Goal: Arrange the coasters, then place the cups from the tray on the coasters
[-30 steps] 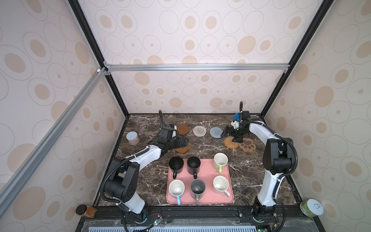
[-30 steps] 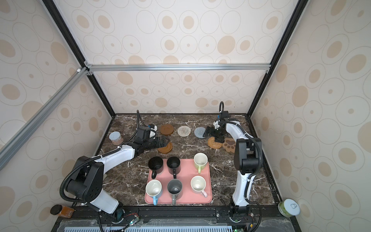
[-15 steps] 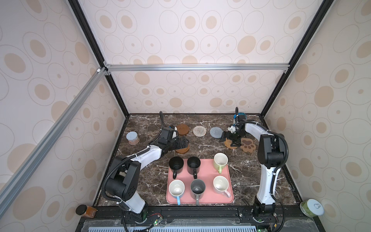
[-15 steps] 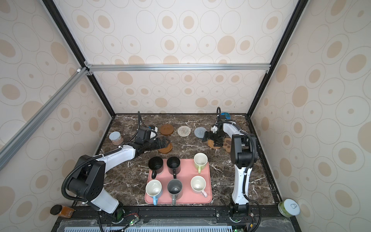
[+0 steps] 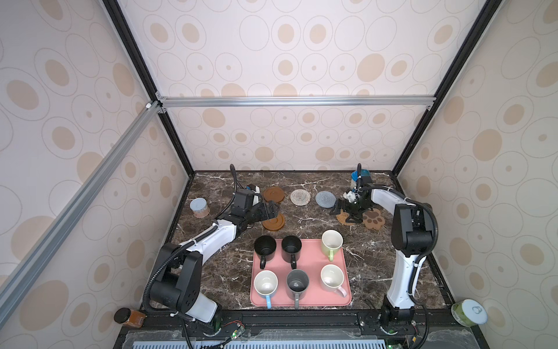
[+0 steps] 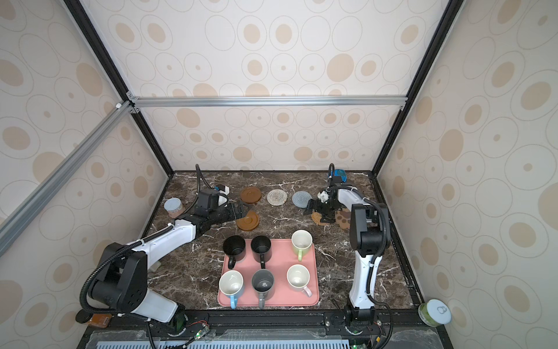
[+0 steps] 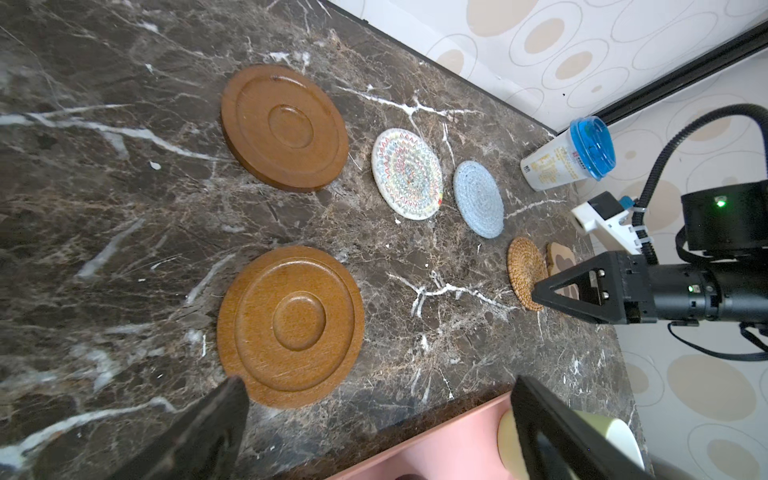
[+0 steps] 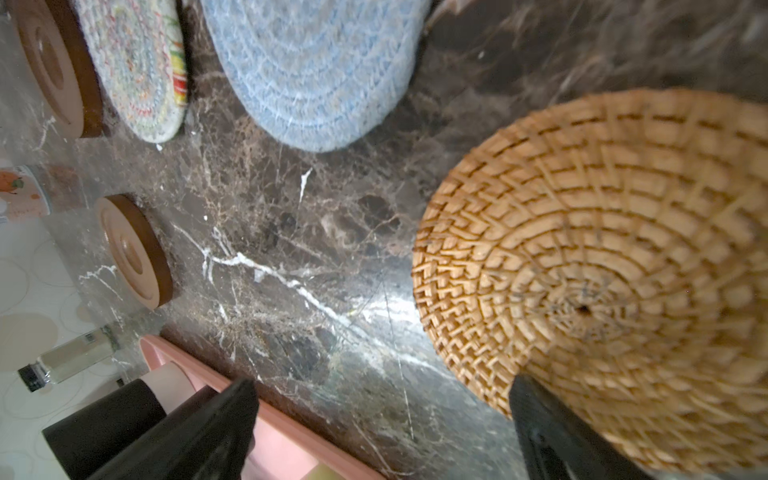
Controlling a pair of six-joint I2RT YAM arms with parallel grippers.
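Coasters (image 5: 300, 197) spread along far side; rattan coaster (image 7: 525, 272) and paw coaster (image 5: 373, 220) crowded far right, so arranging probably unfinished; six cups (image 5: 297, 284) on tray (image 5: 311, 256), near centre, none on coasters yet; left gripper (image 5: 274, 209), right gripper (image 5: 340, 216): jaws wide apart, holding nothing.

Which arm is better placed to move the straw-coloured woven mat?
The right. The right pincer hangs open right over the rattan coaster; the left pincer, also open, is across the table by a brown disc.
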